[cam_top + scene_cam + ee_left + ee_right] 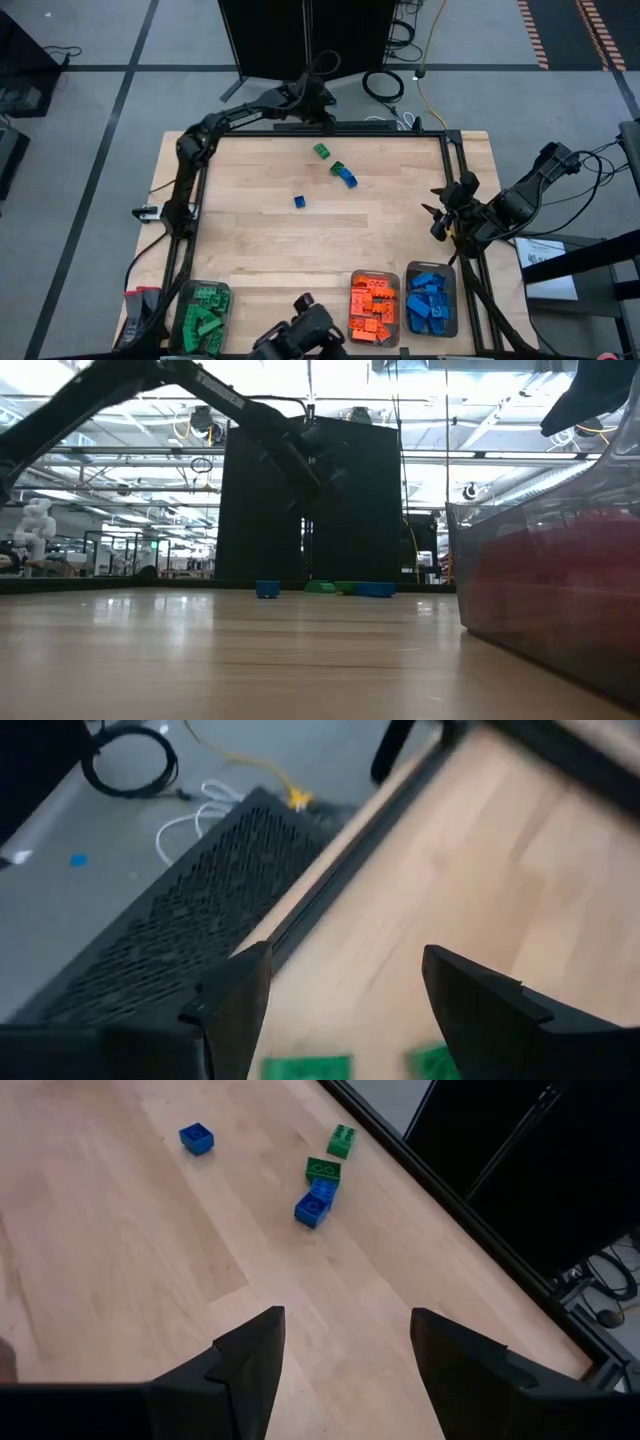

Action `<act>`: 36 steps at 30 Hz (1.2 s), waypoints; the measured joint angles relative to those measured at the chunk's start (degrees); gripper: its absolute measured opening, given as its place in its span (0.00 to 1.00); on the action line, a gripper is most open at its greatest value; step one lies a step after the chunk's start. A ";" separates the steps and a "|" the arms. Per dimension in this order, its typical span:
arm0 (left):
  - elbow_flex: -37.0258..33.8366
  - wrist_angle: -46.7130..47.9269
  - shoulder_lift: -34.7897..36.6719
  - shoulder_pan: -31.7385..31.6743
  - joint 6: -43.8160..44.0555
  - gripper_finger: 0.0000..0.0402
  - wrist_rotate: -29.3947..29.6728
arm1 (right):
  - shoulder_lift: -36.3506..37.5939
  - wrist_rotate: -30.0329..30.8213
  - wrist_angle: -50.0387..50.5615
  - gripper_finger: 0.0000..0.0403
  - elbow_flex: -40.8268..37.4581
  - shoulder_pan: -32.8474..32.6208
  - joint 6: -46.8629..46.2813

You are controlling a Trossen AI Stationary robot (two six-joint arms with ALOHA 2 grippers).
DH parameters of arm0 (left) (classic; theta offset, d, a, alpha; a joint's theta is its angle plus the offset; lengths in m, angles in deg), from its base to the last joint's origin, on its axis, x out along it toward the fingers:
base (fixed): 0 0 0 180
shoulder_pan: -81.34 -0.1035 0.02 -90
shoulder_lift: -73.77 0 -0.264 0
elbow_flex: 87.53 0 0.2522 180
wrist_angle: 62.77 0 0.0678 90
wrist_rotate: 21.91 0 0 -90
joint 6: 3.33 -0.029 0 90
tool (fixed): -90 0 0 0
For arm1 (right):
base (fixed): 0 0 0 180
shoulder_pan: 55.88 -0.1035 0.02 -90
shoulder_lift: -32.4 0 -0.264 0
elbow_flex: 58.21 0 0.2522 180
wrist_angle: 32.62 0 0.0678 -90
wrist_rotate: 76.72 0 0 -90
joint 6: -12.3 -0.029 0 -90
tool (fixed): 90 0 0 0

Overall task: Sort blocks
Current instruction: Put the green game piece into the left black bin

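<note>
High view: no legible writing.

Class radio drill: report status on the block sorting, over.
Left gripper open above far green blocks. Right gripper open, empty, at right edge. Four blocks unsorted. Nothing blocking.

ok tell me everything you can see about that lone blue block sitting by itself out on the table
The lone blue block is a small, squarish studded plastic brick, glossy bright blue, with raised studs on top visible from the right wrist camera. It sits flat and upright on the bare wooden table, near the middle, apart from the green and blue cluster farther back. Nothing touches it except the tabletop; neither gripper is near it.
</note>
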 joint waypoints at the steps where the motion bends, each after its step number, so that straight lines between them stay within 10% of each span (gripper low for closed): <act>1: 2.06 2.81 -1.19 0.07 -2.58 0.64 0.02 | -0.04 -0.10 -0.12 0.53 0.00 0.23 -0.05; 8: 7.02 25.48 -3.59 2.38 -36.83 0.58 1.53 | -0.40 -0.02 -1.84 0.53 0.00 0.82 0.03; 17: 7.04 20.51 -4.17 5.42 -67.22 0.58 6.18 | -0.70 -0.29 -2.56 0.53 0.00 0.82 0.13; 36: 6.96 23.02 -9.02 3.64 -79.33 0.58 6.06 | -0.76 -0.45 -3.99 0.53 0.00 0.82 -1.40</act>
